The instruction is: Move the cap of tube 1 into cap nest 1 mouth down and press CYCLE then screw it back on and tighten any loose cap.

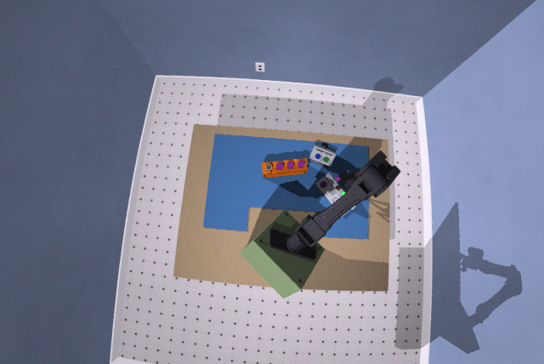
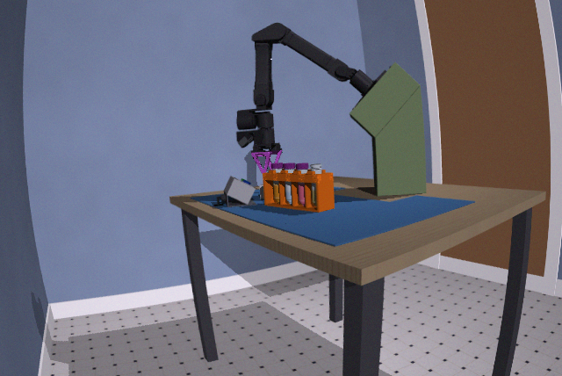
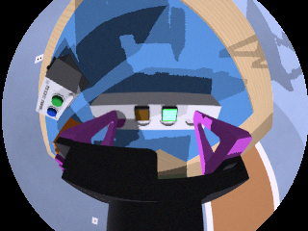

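The gripper (image 3: pixel 157 130) was held fully open and empty above the cap tray (image 1: pixel 330 188), near the desk's right edge, where the green lamp (image 3: pixel 168 115) was seen lit. The cap (image 1: pixel 324 184) was left lying in its nest, presumably so the aspirate step could be run on tube 1 (image 1: pixel 269 167), shown uncapped at the left end of the orange station (image 2: pixel 299 192) toward the desk's far edge.
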Motion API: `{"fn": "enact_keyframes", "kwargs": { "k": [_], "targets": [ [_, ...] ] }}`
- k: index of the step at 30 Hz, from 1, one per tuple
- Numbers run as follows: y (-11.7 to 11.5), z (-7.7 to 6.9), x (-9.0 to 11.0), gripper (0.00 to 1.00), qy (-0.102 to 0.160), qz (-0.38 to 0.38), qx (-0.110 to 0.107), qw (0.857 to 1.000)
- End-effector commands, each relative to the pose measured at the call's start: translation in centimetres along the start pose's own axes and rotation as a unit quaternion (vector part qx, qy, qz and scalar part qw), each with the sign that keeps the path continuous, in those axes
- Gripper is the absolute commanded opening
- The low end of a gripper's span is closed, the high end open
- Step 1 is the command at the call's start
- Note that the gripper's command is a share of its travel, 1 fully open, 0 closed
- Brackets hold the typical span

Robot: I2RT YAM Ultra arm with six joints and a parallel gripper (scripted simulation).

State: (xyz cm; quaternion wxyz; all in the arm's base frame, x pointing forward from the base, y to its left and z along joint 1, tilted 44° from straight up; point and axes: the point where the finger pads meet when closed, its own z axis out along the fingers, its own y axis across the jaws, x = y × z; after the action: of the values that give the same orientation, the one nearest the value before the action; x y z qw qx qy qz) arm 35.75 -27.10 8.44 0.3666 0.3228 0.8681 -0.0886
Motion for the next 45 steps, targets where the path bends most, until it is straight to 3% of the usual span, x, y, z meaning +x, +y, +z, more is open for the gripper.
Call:
{"fn": "enact_keyframes", "kwargs": {
  "k": [1, 15, 27, 32, 34, 45],
  "targets": [
    [0.6, -0.7, 0.1, 0.47, -0.005, 0.0, -0.001, 1.0],
    [7.9, -7.8, 5.5, 0.47, -0.004, 0.0, -0.002, 1.0],
    [7.9, -7.8, 5.5, 0.47, -0.004, 0.0, -0.002, 1.0],
    [7.9, -5.3, 5.5, 0.47, -0.004, 0.0, -0.002, 1.0],
    [7.9, -5.3, 5.5, 0.47, -0.004, 0.0, -0.002, 1.0],
    [7.9, 0.2, 5.5, 0.47, -0.004, 0.0, -0.002, 1.0]
  ]
}}
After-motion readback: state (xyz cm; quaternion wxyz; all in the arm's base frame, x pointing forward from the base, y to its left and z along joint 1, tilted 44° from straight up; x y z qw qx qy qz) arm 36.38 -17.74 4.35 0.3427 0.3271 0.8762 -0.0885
